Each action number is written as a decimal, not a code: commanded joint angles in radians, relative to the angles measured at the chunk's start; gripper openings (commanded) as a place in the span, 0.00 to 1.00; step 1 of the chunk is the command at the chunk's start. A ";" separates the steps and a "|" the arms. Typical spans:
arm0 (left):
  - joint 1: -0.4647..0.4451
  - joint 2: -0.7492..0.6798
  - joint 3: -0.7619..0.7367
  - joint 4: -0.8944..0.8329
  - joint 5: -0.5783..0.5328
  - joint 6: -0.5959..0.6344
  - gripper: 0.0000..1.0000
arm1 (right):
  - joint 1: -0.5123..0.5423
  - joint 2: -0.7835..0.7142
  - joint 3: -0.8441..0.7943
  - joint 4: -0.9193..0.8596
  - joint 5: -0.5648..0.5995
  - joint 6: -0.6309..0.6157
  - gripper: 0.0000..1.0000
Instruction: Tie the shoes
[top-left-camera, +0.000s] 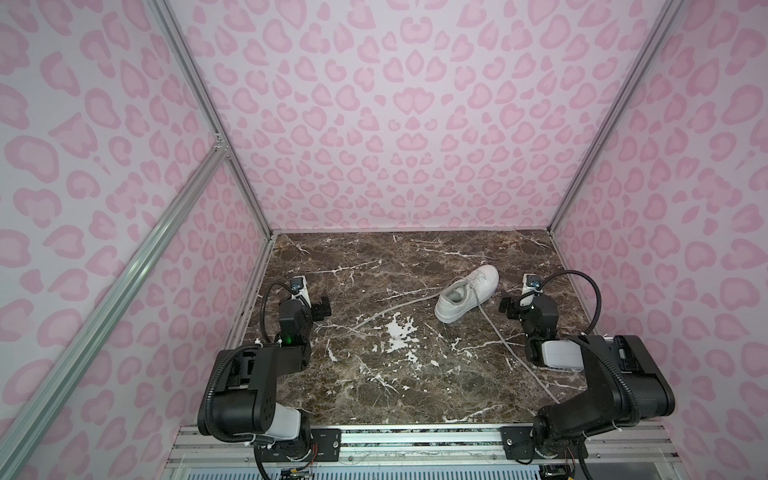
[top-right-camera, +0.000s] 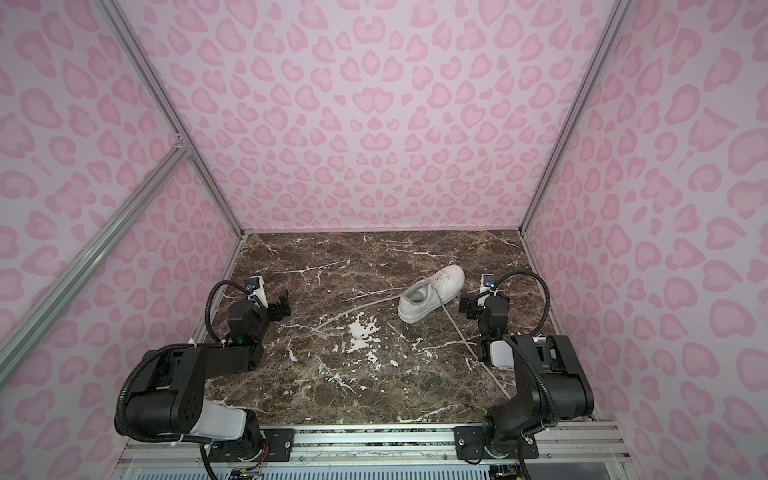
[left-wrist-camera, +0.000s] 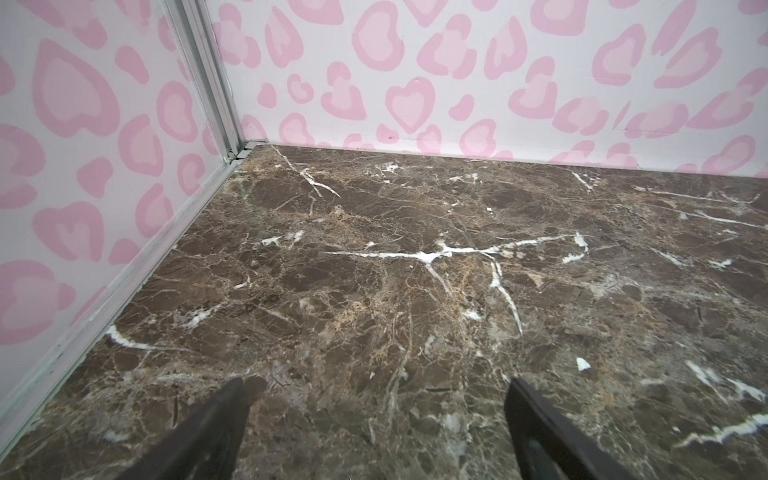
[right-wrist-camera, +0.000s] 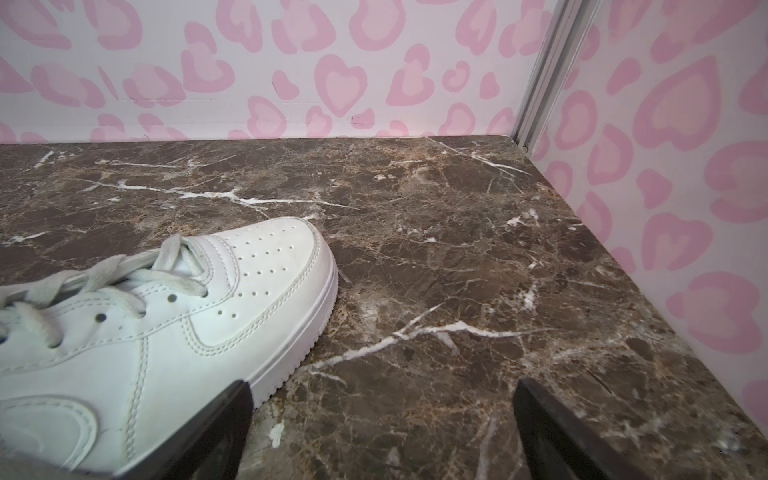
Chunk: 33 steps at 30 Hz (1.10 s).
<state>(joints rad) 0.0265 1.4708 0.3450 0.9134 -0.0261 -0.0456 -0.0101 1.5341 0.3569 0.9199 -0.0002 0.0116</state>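
Brown veined marble tabletop (top-left-camera: 374, 374) held a white low-top leather sneaker (top-left-camera: 467, 297) right of centre, its whitish flat laces (top-left-camera: 395, 309) untied. Both the left gripper (left-wrist-camera: 376, 380) and the right gripper (right-wrist-camera: 382, 381) gaped wide, empty.

Sneaker (top-left-camera: 467, 297) placed right of centre on tabletop (top-left-camera: 374, 386); only solid obstacle. Leftward lace (top-left-camera: 395, 309) laid flat across middle; rightward lace (top-left-camera: 513, 357) trailed beside right arm toward near edge. Left half, far strip and near centre left bare, open for passage. Narrow gap left between sneaker and right pincer (top-left-camera: 508, 308). Tabletop enclosed by walls (top-left-camera: 415, 124) on three sides. Bare marble seen ahead of wide-spread left pincer (left-wrist-camera: 376, 386).
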 joint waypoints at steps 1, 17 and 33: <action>0.001 -0.003 0.002 0.024 -0.001 0.001 0.97 | 0.001 0.003 0.002 0.010 0.002 0.001 1.00; -0.023 -0.188 0.155 -0.392 -0.065 -0.038 0.98 | 0.020 -0.270 0.246 -0.711 0.179 0.217 1.00; -0.089 -0.230 0.356 -0.717 0.111 -0.236 0.98 | 0.053 0.223 0.903 -1.355 -0.311 0.623 1.00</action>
<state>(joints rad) -0.0544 1.2430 0.6865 0.2115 0.0597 -0.2417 0.0437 1.6939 1.2098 -0.3309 -0.2058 0.5903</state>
